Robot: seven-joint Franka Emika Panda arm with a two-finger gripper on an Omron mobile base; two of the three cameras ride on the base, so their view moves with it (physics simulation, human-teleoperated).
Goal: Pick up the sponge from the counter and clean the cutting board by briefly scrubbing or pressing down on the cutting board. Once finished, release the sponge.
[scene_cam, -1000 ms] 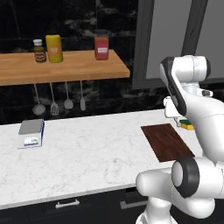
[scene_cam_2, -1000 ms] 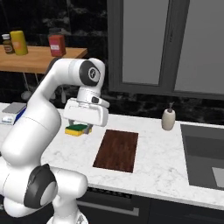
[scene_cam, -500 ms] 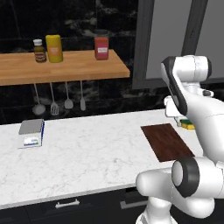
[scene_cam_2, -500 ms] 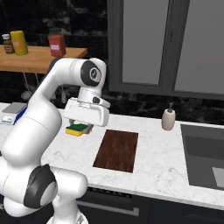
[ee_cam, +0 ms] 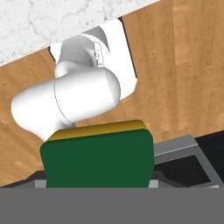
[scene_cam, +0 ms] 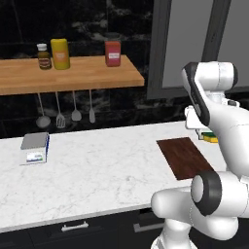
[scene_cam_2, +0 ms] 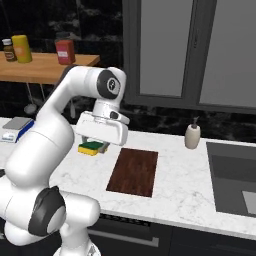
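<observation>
The green-and-yellow sponge (scene_cam_2: 92,147) is held in my gripper above the white marble counter (scene_cam_2: 190,187), just left of the dark reddish-brown cutting board (scene_cam_2: 134,171). My gripper (scene_cam_2: 98,141) holds the sponge between its fingers, and they show below the white hand. In the hand view the sponge (ee_cam: 98,159) looms very close at the bottom, green top facing the camera, and covers the finger tips. From the left base view the sponge (scene_cam: 210,137) peeks out behind my arm, right of the cutting board (scene_cam: 187,156), held in the gripper (scene_cam: 204,132).
A blue scale (scene_cam: 35,147) with a grey top stands at the counter's far left. A soap dispenser (scene_cam_2: 192,136) and a sink (scene_cam_2: 235,177) lie right of the board. A wooden shelf (scene_cam: 68,73) with jars and hanging utensils (scene_cam: 65,114) is on the wall.
</observation>
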